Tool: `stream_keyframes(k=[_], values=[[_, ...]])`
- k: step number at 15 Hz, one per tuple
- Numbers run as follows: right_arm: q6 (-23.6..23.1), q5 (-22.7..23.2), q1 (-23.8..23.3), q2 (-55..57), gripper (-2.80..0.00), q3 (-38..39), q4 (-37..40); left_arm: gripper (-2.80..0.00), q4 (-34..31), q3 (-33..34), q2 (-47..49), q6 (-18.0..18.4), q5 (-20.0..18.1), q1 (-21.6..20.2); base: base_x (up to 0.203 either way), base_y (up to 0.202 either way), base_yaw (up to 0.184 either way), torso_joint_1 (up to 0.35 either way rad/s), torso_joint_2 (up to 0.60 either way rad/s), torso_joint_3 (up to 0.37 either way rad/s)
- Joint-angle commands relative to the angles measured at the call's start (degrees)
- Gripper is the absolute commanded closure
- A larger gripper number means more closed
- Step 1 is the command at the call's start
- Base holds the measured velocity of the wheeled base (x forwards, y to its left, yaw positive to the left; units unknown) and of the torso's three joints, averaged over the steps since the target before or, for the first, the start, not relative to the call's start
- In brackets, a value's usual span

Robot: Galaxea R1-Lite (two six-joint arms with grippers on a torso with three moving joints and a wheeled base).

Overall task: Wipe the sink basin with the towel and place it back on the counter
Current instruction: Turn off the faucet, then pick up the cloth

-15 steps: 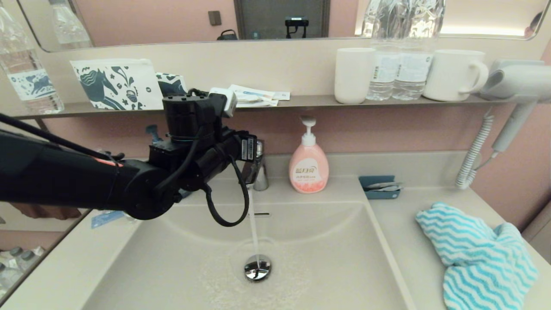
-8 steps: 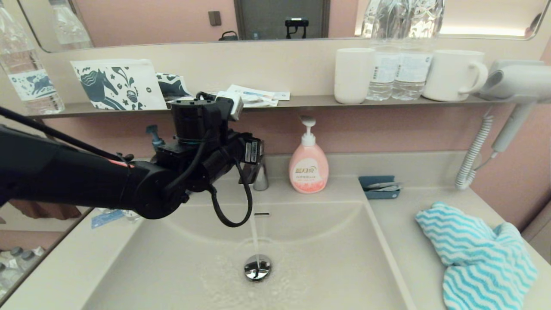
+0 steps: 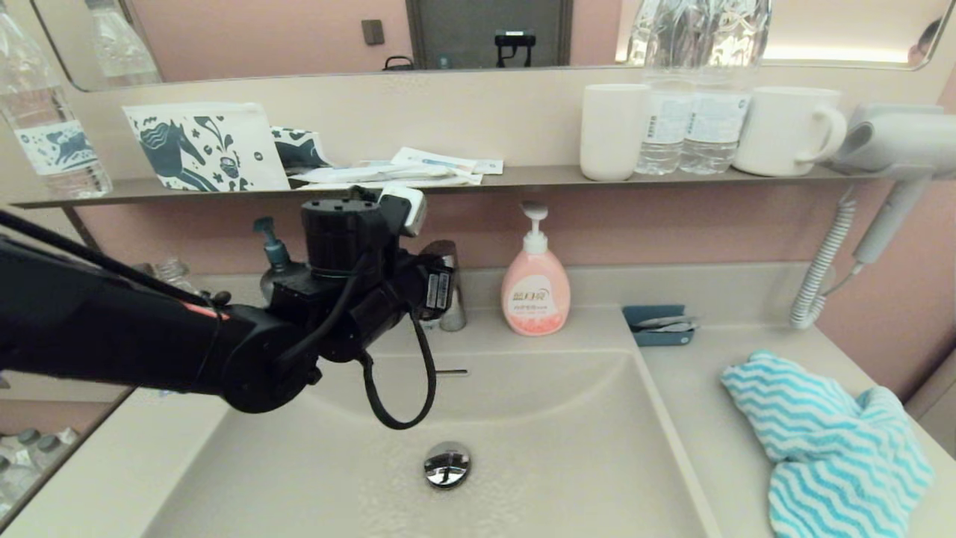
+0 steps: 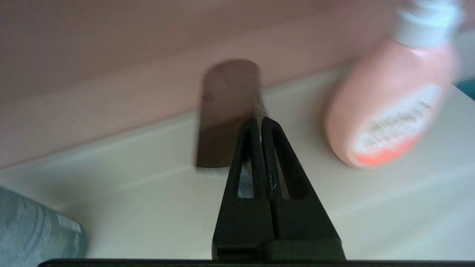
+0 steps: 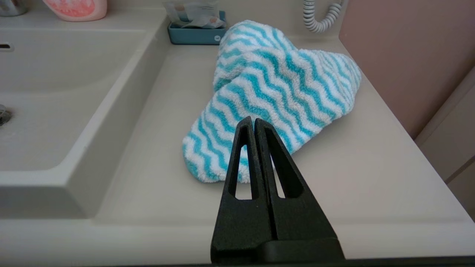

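Observation:
The beige sink basin (image 3: 567, 448) is wet, with its chrome drain plug (image 3: 447, 463) and overflow slot (image 3: 452, 371) in sight; no water runs from the faucet (image 3: 448, 288). My left arm reaches across the basin's back left. The left gripper (image 4: 258, 120) is shut with nothing in it, its tips right at the faucet lever (image 4: 227, 111). The turquoise and white zigzag towel (image 3: 821, 441) lies crumpled on the counter (image 3: 717, 388) to the right of the basin. My right gripper (image 5: 254, 120) hovers shut and empty just in front of the towel (image 5: 274, 85), out of the head view.
A pink soap bottle (image 3: 535, 288) stands right of the faucet, a small blue tray (image 3: 657, 325) behind the towel. A dark pump bottle (image 3: 275, 258) sits at the back left. The wall shelf (image 3: 523, 178) carries cups and water bottles. A hair dryer (image 3: 889, 149) hangs at right with a coiled cord (image 3: 821, 269).
The water stream from the faucet has stopped. My left wrist has dropped lower and shifted slightly right at the faucet lever. The towel has not moved.

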State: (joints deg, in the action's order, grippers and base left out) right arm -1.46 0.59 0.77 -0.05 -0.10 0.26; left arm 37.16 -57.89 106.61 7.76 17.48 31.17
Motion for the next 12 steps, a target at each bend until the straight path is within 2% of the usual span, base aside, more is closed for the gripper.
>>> stream_keyframes(k=[1, 3, 7, 12], values=[[-0.04, 0.02, 0.02, 0.05, 0.0, 0.01, 0.0, 0.0, -0.06, 2.37, -2.54, 0.06, 0.31, 1.01, 0.0, 0.0, 0.0, 0.0, 0.0, 0.0], [-0.04, 0.02, 0.02, 0.05, 0.0, 0.01, 0.0, 0.0, 0.02, 4.92, -5.94, 0.13, 1.05, 2.4, 0.0, 0.0, 0.0, 0.0, 0.0, 0.0], [-0.04, 0.02, 0.02, 0.05, 0.0, 0.01, 0.0, 0.0, 0.02, 14.45, -15.47, 0.24, 2.66, 5.03, 0.0, 0.0, 0.0, 0.0, 0.0, 0.0], [-0.04, 0.02, 0.02, 0.05, 0.0, 0.02, 0.0, 0.0, -0.06, 24.27, -25.11, 0.17, 4.04, 4.89, 0.0, 0.0, 0.0, 0.0, 0.0, 0.0]])
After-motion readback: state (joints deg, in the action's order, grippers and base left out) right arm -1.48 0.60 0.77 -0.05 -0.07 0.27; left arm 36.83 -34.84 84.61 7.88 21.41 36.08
